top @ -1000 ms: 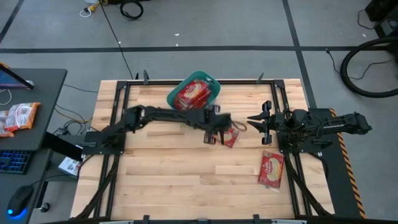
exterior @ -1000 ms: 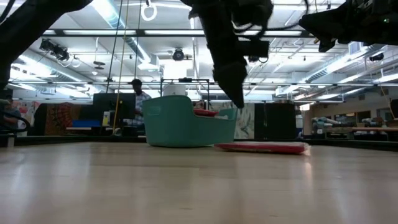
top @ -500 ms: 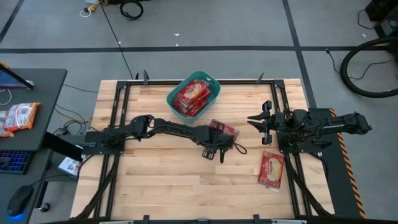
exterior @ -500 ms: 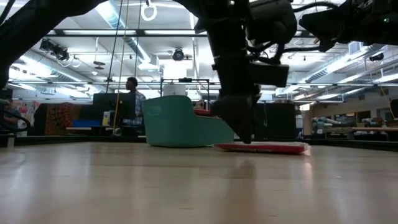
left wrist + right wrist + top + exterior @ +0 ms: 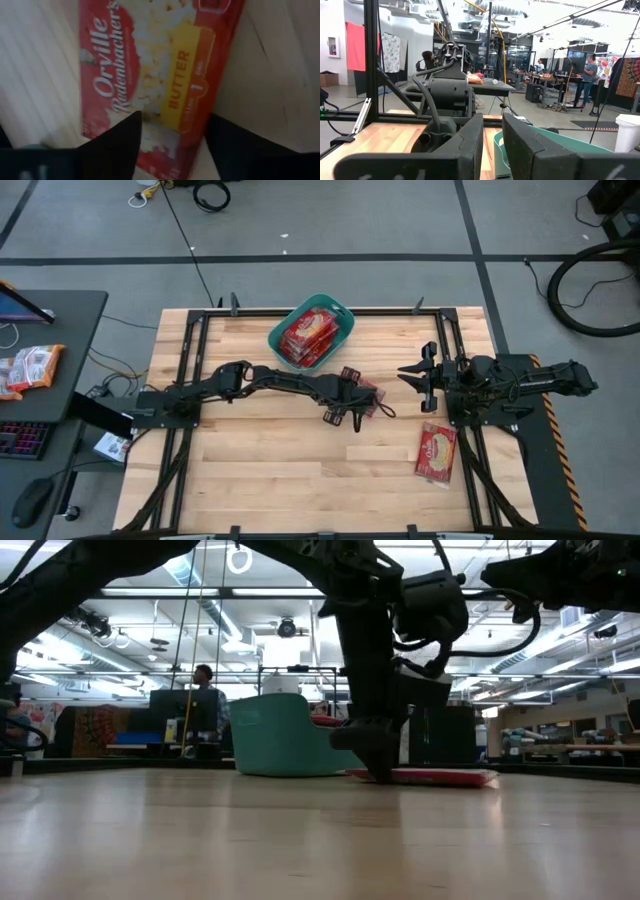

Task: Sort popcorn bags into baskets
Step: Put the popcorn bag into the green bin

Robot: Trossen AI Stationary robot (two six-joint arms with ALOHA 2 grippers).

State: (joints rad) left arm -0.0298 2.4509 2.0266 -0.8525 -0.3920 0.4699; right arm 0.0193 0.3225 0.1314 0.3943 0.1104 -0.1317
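A red popcorn bag [image 5: 366,390] [image 5: 440,777] [image 5: 150,65] lies flat mid-table. My left gripper [image 5: 343,410] [image 5: 376,774] [image 5: 172,145] stands low over its end nearest the table's left edge, open, with one finger over the bag and the other at its long edge. A second red bag [image 5: 437,453] lies flat toward the near right corner. The teal basket [image 5: 340,308] [image 5: 280,735] sits at the far edge with several red bags inside. My right gripper [image 5: 405,372] [image 5: 492,130] waits above the right side, its fingers a narrow gap apart, holding nothing. My left gripper comes at the bag's end [image 5: 165,132] from above, pointing down, fingers spread across the bag's width. The bag lies flat on the table. Whether the fingertips [image 5: 380,776] touch it, I cannot tell.
Black frame rails [image 5: 190,380] run along the table's left and right sides. An orange-and-white packet [image 5: 30,368] lies on a desk off the table's left. People stand in the room beyond the far edge. Bare wood [image 5: 260,460] stretches across the near half.
My left gripper has come down from about basket-rim height to just above the table at the bag's end, first swinging toward the near edge, then a little back toward the far one. The bag has stayed where it was.
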